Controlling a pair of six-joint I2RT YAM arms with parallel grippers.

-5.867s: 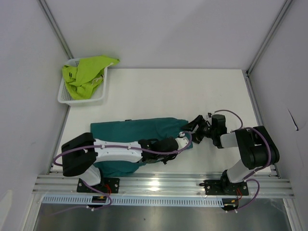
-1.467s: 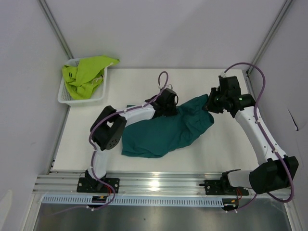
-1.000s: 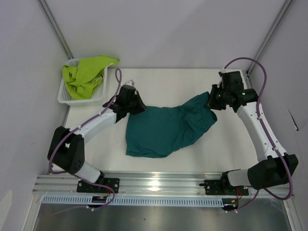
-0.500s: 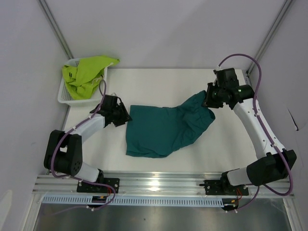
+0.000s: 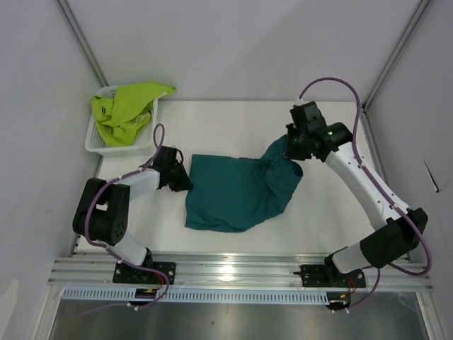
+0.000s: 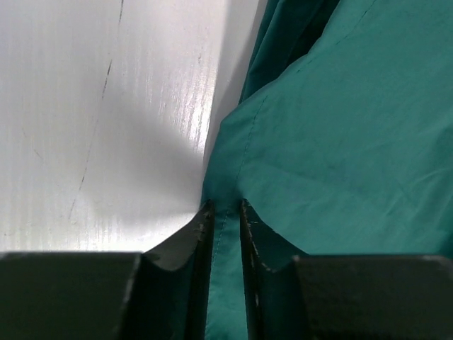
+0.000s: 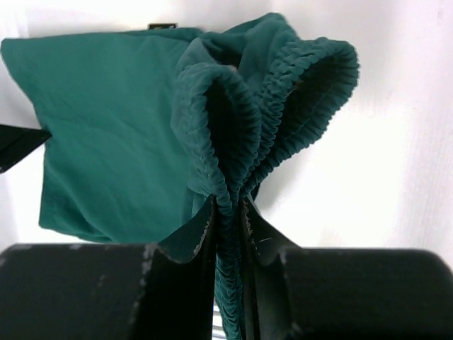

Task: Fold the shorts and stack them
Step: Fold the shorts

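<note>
The dark teal shorts (image 5: 237,191) lie spread across the middle of the table. My left gripper (image 5: 185,183) is shut on their left edge, and the hem (image 6: 225,234) shows pinched between its fingers. My right gripper (image 5: 289,150) is shut on the gathered elastic waistband (image 7: 230,205), holding it bunched and lifted at the shorts' upper right. The lime yellow-green shorts (image 5: 127,110) lie heaped in the white basket (image 5: 95,142) at the far left.
The basket stands against the left wall at the table's back left. Metal frame posts (image 5: 393,53) rise at the back corners. A rail (image 5: 233,273) with both arm bases runs along the near edge.
The left gripper moved left from the shorts' right part to their left edge, then closed on the edge. The right gripper closed on the waistband and lifted it, bunching the cloth.
</note>
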